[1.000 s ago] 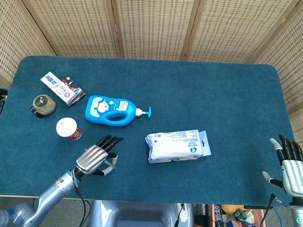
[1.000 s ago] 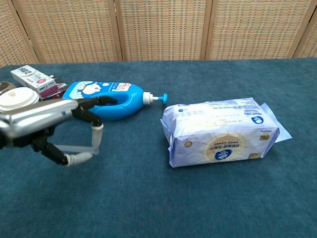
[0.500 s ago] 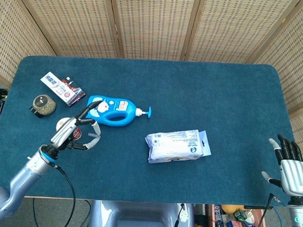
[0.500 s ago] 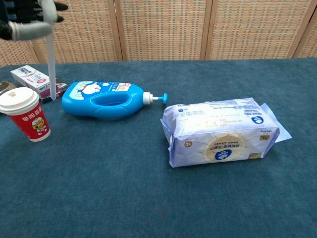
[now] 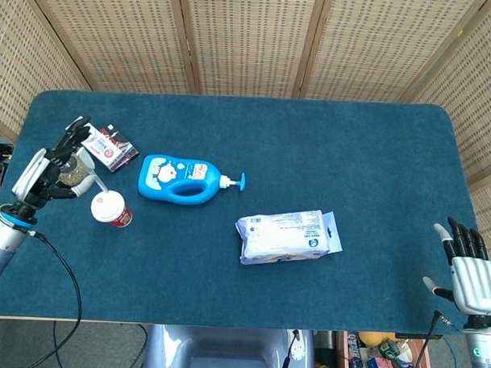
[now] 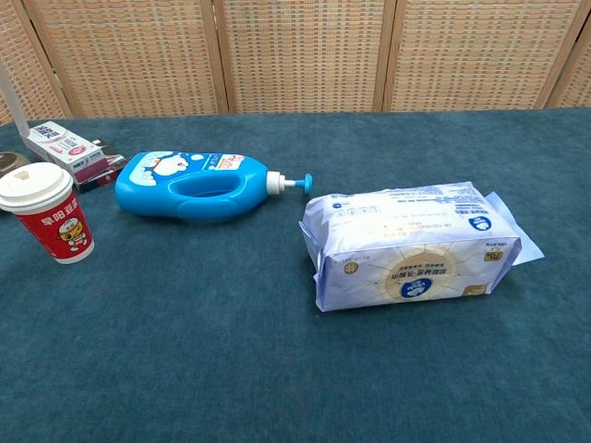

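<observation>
My left hand [image 5: 46, 170] hangs at the table's left side, over a round dark tin [image 5: 74, 171], thumb and finger pinching a thin white straw. Just right of it stands a red paper cup [image 5: 111, 209] [image 6: 46, 215] with a white lid. A toothpaste box [image 5: 102, 145] [image 6: 63, 146] lies behind the tin. A blue pump bottle [image 5: 179, 179] [image 6: 198, 185] lies on its side near the middle. A white wipes pack [image 5: 288, 235] [image 6: 412, 246] lies right of centre. My right hand [image 5: 471, 271] is at the near right corner, fingers straight and apart, empty. The chest view shows neither hand.
The table has a dark blue felt top [image 5: 343, 155]. Woven screens [image 5: 250, 39] stand behind it. Below the near edge sits a bin of clutter [image 5: 377, 354].
My left hand has swung from the near edge up and left, past the cup, to over the tin. It has left the chest view. The right hand barely moved.
</observation>
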`<state>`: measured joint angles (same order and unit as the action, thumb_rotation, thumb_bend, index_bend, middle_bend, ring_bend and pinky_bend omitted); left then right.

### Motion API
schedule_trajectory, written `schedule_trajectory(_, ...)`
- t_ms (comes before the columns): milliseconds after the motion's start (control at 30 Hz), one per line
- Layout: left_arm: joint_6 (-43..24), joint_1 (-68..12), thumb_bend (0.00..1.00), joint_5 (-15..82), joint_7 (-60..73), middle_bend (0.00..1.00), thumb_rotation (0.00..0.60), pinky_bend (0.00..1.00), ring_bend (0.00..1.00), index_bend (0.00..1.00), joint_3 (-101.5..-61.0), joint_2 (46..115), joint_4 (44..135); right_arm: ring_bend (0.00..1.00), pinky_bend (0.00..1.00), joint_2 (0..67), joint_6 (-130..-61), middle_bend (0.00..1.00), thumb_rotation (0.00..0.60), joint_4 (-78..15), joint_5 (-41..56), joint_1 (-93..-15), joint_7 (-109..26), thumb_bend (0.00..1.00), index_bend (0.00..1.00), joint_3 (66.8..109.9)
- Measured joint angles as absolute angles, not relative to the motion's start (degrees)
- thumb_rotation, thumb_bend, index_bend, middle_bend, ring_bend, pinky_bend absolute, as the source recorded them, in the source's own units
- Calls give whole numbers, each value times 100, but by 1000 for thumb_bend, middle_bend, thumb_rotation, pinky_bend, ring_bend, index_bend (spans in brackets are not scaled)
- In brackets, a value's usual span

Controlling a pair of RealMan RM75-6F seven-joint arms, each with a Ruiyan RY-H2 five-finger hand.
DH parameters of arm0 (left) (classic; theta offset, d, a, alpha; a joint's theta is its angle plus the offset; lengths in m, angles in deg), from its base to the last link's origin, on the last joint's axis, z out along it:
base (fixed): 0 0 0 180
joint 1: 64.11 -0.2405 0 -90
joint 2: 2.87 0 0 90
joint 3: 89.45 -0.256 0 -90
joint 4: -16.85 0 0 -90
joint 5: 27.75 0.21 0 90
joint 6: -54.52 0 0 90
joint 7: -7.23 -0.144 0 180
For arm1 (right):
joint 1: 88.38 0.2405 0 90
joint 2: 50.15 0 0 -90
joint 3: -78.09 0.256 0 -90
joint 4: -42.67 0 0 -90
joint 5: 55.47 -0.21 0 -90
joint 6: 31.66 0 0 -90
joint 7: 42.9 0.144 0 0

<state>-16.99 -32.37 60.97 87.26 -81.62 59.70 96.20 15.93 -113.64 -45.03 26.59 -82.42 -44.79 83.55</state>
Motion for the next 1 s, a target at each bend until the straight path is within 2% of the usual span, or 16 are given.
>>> schedule_trajectory(467, -1569, -3349, 413, 6299, 9728, 0, 600, 0, 0, 555, -8541, 6250, 8469, 0, 0, 1609, -11350, 0, 600, -4488, 2648, -8230, -4502, 0, 0, 8354)
schedule_trajectory(1000, -1668, -3303, 415, 6280, 9838, 0, 600, 0, 0, 555, -8536, 6479, 8302, 0, 0, 1617, -11302, 0, 600, -4456, 2599, -8209, -4498, 0, 0, 8363)
